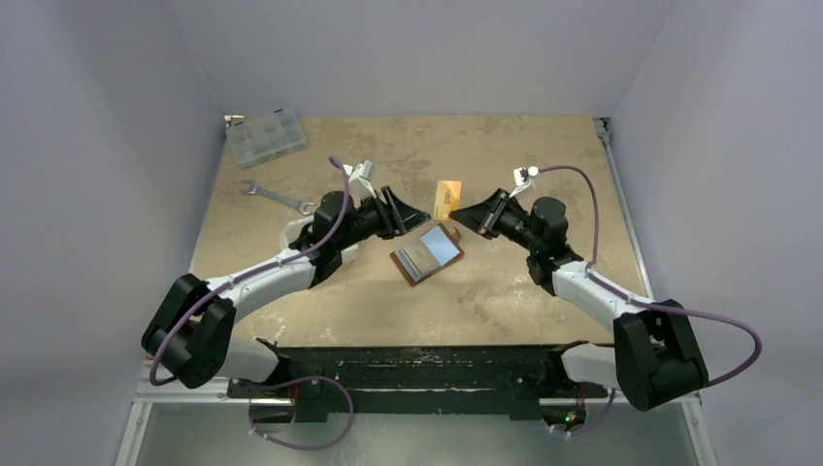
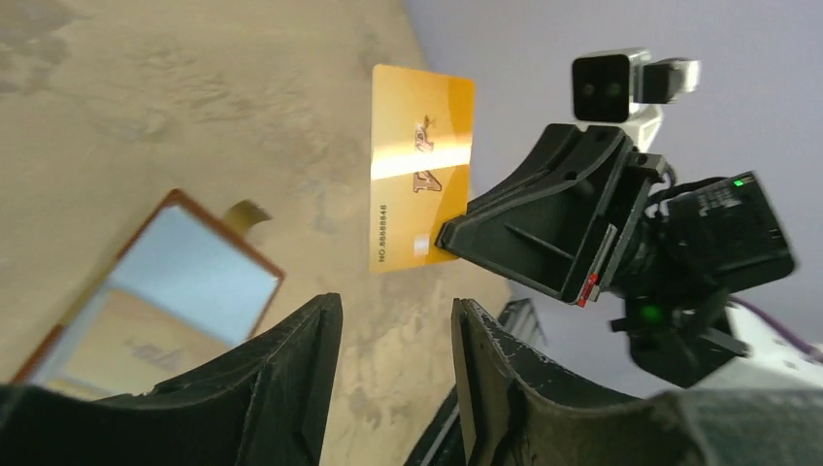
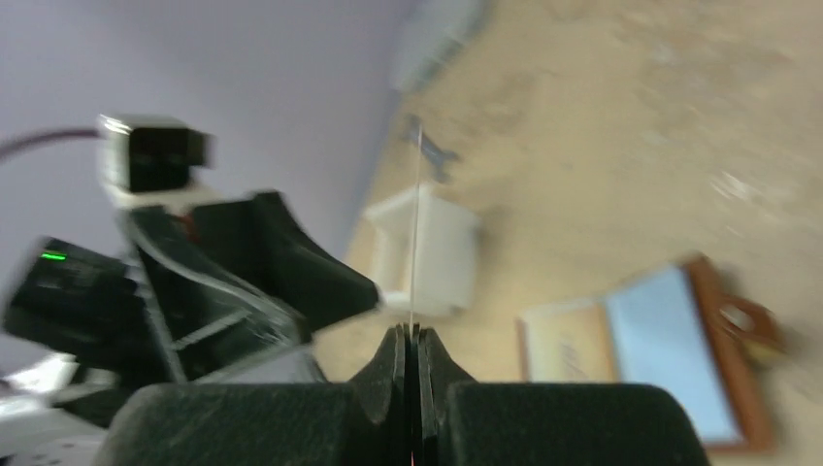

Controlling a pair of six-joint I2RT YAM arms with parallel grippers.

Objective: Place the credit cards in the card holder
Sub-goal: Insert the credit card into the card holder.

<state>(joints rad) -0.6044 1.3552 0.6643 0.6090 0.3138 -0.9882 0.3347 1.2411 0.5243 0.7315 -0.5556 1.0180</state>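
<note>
View from above: 2 robot arms reach inward over a tan table [image 1: 543, 155] and almost meet at its middle. The right claw [image 1: 458, 216] is pinched fully together on 1 edge of an orange-yellow card [image 1: 446, 199]. The card sticks out past the fingertips and stands on edge rather than lying flat. From the right wrist it shows only as a thin vertical line rising from the closed fingers [image 3: 400, 354].

The left claw [image 2: 396, 320] points at the card from the other side. Its 2 fingers are parted with a gap between them and grip nothing. The card faces this claw but is apart from it.

The brown card holder [image 1: 408, 264] lies open flat on the table, just nearer the arm bases than both claws. A light blue card [image 1: 442, 243] rests on its inner face.

Further left are a white tray [image 3: 432, 252] and a silver wrench [image 1: 277, 197]. A clear compartment box [image 1: 264, 136] sits in the far left corner.
</note>
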